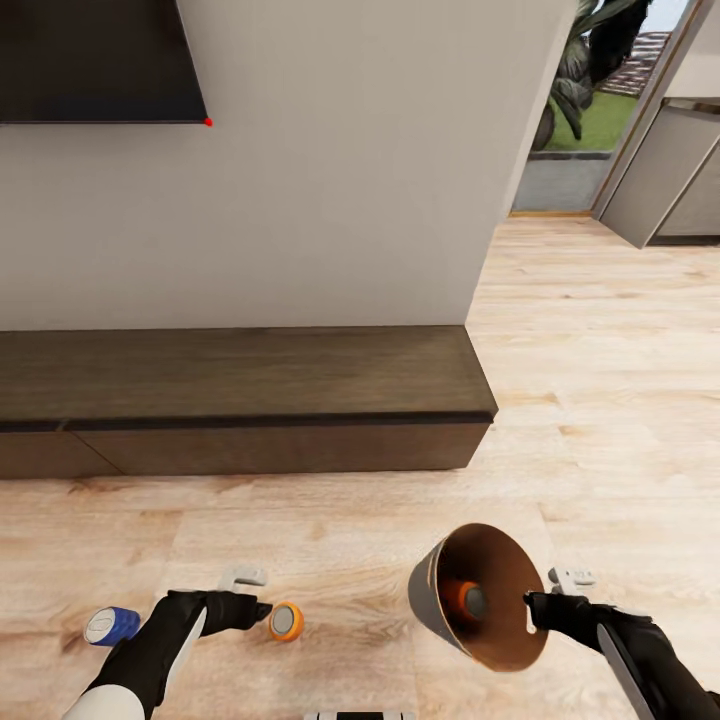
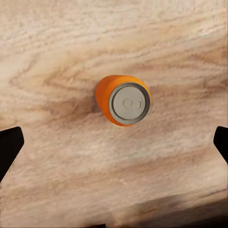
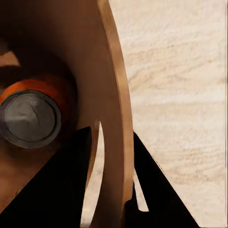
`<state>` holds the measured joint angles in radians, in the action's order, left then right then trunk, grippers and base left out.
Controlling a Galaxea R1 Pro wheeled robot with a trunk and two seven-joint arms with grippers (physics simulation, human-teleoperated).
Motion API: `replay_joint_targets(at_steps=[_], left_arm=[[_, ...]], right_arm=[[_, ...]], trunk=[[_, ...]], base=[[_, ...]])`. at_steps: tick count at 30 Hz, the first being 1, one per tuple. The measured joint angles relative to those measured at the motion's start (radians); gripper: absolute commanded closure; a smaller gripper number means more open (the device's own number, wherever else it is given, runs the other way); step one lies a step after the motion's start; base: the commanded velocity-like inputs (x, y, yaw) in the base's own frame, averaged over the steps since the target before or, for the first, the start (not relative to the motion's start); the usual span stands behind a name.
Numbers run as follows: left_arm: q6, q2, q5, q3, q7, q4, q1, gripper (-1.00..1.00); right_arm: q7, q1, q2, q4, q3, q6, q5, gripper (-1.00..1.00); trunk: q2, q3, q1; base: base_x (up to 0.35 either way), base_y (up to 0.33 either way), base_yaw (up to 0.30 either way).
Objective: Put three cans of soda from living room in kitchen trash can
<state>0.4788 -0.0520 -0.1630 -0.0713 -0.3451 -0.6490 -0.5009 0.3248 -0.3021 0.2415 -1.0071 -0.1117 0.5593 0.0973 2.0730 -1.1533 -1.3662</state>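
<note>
Pale plank floor [image 1: 560, 330] before a dark bench [image 1: 240, 395] carries two loose cans, an orange can [image 1: 286, 621] beside the left gripper [image 2: 114, 142] and a blue can [image 1: 110, 625] further left. That gripper hangs spread wide above the orange can, touching nothing; a skewed descent could tip and roll it. The right gripper [image 1: 535, 605] pinches the tilted bin [image 1: 480, 600] by its rim, and the can inside [image 3: 31, 118] may slide out.

Trash can [image 1: 440, 600]: grey outside, coppery inside, tilted, off floor, one orange can [image 1: 468, 600] inside. Second orange can [image 1: 286, 621] upright on floor left of trash can; blue can [image 1: 110, 626] farther left, upright.
</note>
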Motion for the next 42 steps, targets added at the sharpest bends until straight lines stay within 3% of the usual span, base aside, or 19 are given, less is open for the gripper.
replay_joint_targets(at_steps=[1, 2, 4, 11, 17, 23, 25, 27, 32, 36, 39, 42], left_arm=[[-0.006, 0.0, 0.0, 0.0, 0.0, -0.001, 0.0, -1.0], [-0.007, 0.0, 0.0, 0.0, 0.0, -0.001, 0.0, -1.0], [-0.012, 0.0, 0.0, -0.001, -0.001, -0.003, 0.0, -1.0], [-0.028, 0.001, 0.0, 0.001, 0.0, -0.001, 0.0, -1.0], [-0.033, 0.008, 0.001, 0.003, -0.001, 0.0, -0.002, -1.0], [-0.022, 0.079, -0.007, 0.008, -0.001, -0.01, -0.019, -1.0], [-0.014, 0.091, -0.01, 0.009, -0.001, -0.005, -0.056, -1.0], [0.066, 0.099, -0.01, 0.008, -0.001, 0.001, -0.12, -1.0], [0.13, 0.1, -0.01, 0.006, 0.001, 0.003, -0.149, -1.0], [0.139, 0.098, -0.007, 0.001, 0.006, 0.003, -0.155, -1.0], [0.129, 0.097, -0.005, -0.003, 0.04, 0.004, -0.157, -1.0], [0.121, 0.098, -0.005, -0.004, 0.083, 0.004, -0.158, -1.0]], right_arm=[[-0.009, -0.05, 0.006, 0.004, 0.004, 0.112, -0.005, 1.0], [-0.001, -0.073, 0.01, 0.0, 0.0, 0.138, -0.016, 1.0], [-0.003, -0.122, 0.019, 0.001, 0.004, 0.234, 0.001, 1.0], [-0.001, -0.21, 0.029, 0.006, 0.006, 0.344, -0.027, 1.0], [-0.001, -0.244, 0.022, 0.015, 0.009, 0.369, -0.111, 1.0], [-0.001, -0.251, 0.016, 0.016, 0.026, 0.377, -0.129, 1.0], [-0.001, -0.252, 0.016, 0.016, 0.044, 0.377, -0.135, 1.0], [-0.002, -0.253, 0.014, 0.016, 0.063, 0.378, -0.13, 1.0], [-0.007, -0.253, 0.001, 0.015, 0.07, 0.377, -0.146, 1.0], [-0.03, -0.253, -0.016, 0.015, 0.071, 0.38, -0.13, 1.0], [-0.061, -0.253, -0.032, 0.015, 0.071, 0.378, -0.165, 1.0], [-0.072, -0.253, -0.042, 0.015, 0.072, 0.381, -0.152, 1.0]], trunk=[[0.0, 0.0, 0.0], [0.0, 0.0, 0.0], [0.0, 0.0, 0.0], [0.0, 0.0, 0.0], [0.0, 0.0, 0.0], [-0.007, 0.003, 0.004], [-0.021, 0.009, 0.011], [-0.035, 0.016, 0.019], [-0.07, 0.031, 0.038], [-0.098, 0.044, 0.054], [-0.119, 0.053, 0.065], [-0.14, 0.062, 0.077]], base=[[0.0, 0.0, 0.0], [0.0, 0.0, 0.0], [0.0, 0.0, 0.0], [0.0, 0.0, 0.0], [0.0, 0.0, 0.0], [0.0, 0.0, 0.0], [0.0, 0.0, 0.0], [0.0, 0.0, 0.0], [0.0, 0.0, 0.0], [0.0, 0.0, 0.0], [0.0, 0.0, 0.0], [0.0, 0.0, 0.0]])
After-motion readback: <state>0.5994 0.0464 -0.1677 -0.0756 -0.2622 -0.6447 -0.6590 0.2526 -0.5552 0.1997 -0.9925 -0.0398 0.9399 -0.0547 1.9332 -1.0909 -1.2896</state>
